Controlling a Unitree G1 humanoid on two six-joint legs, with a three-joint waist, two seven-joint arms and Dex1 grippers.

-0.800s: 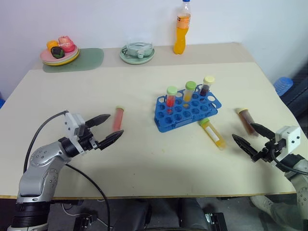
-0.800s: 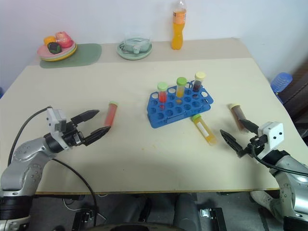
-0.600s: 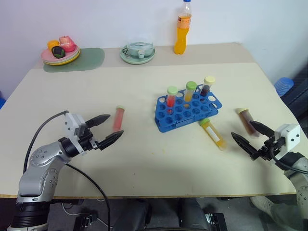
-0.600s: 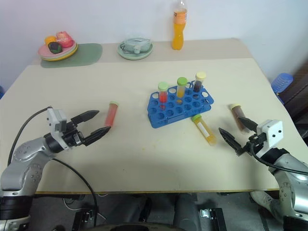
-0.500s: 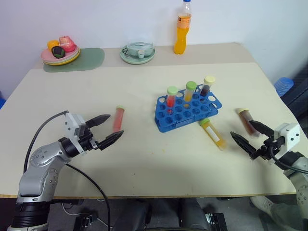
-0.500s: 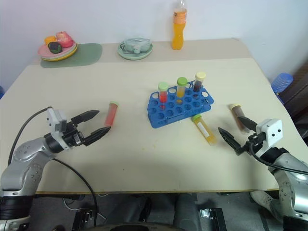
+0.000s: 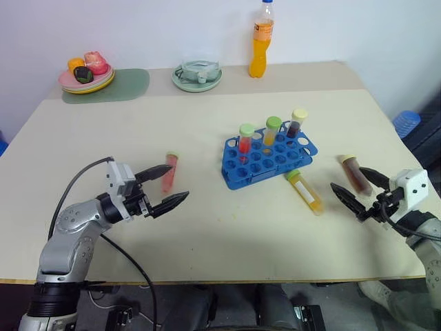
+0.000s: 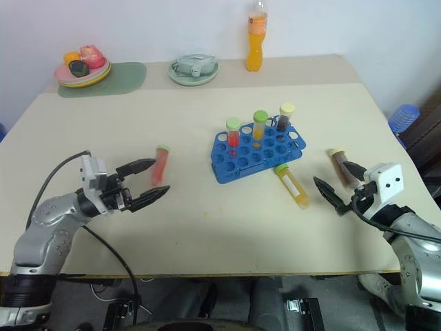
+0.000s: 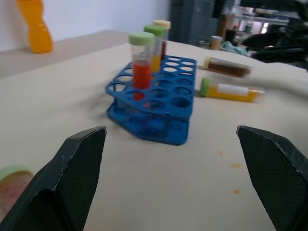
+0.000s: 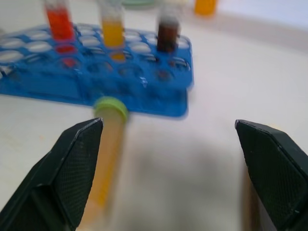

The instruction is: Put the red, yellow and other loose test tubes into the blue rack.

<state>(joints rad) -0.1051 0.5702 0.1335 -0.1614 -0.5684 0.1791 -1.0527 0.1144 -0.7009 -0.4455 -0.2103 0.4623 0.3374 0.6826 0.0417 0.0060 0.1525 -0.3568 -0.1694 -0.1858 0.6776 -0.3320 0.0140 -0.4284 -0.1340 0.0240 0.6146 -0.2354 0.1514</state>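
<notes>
Three loose tubes lie on the worktop (image 7: 227,227) in the head views. Red tube (image 7: 167,171) lies left of centre, its cap pointing away from the robot. Yellow tube (image 7: 304,191) lies just in front of the rack (image 7: 270,156), cap near the rack's front edge. Brown tube (image 7: 352,173) lies further right, near the right pincer. Rack sits mid-worktop w/ three capped tubes upright in its back row: red, yellow, dark.

Left pincer (image 7: 168,185) hovers low over the worktop, fingers spread, holding nothing; its far finger lies just beside the red tube, contact can't be told. Right pincer (image 7: 358,185) also spread, empty, fingertips near the brown tube's lower end, yellow tube to its left.

Back of worktop: orange bottle (image 7: 260,41), green plate w/ a clear dish (image 7: 198,74), plate of fruit (image 7: 86,74) on a green mat.

Left wrist view: both fingers (image 9: 79,168) wide apart, rack (image 9: 156,101) ahead between them w/ its upright tubes, yellow and brown tubes lying beyond it, red tube's cap (image 9: 12,174) at the near corner by one finger.

Right wrist view: fingers (image 10: 77,166) wide apart; yellow tube (image 10: 108,144) lies next to one finger, cap toward the rack (image 10: 96,67) behind it.
</notes>
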